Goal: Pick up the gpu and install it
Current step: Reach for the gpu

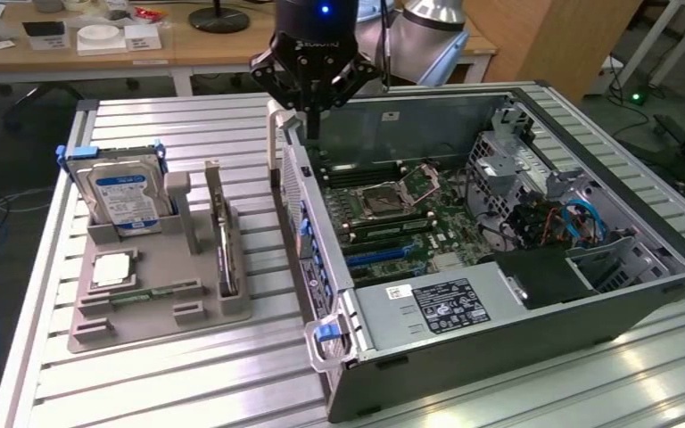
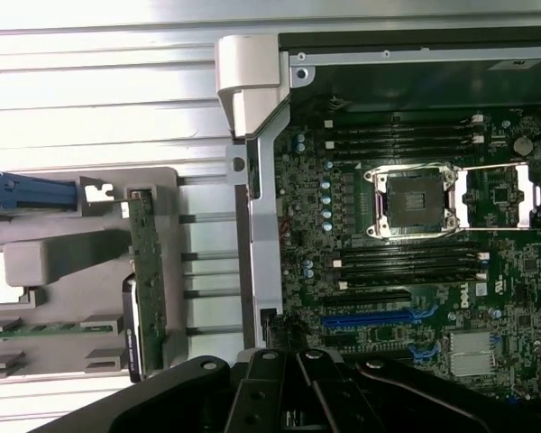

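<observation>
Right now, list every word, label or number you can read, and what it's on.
Nothing can be read with certainty.
Label on hard drive: print too small.
Label on power supply: too small.
Lettering on gripper: too blurred.
White markings on motherboard: too small.

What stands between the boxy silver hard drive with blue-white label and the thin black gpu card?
A grey upright post of the grey plastic holder, between hard drive and gpu, in the exterior view.
</observation>
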You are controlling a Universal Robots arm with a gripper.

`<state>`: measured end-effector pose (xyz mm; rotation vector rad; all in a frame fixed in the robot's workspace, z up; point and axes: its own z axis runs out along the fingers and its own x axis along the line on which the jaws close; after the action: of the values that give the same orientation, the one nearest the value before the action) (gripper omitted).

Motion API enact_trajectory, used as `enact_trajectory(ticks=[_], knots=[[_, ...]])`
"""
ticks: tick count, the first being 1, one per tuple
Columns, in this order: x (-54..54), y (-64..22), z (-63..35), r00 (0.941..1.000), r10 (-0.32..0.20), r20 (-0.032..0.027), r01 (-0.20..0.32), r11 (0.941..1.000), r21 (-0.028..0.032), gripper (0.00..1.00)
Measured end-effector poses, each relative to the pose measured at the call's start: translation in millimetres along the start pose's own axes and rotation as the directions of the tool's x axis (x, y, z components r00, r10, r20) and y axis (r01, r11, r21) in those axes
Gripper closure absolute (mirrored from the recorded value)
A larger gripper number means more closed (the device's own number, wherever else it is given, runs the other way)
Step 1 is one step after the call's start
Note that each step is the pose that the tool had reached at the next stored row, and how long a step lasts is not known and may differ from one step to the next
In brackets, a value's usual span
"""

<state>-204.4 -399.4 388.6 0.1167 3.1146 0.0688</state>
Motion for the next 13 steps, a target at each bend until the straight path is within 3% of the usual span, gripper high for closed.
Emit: enact_trajectory(ticks=[13], knots=[[9.5, -1.3, 1.1, 1.0000, 0.000, -0.0013, 0.000, 1.0000, 0.0001, 0.90]])
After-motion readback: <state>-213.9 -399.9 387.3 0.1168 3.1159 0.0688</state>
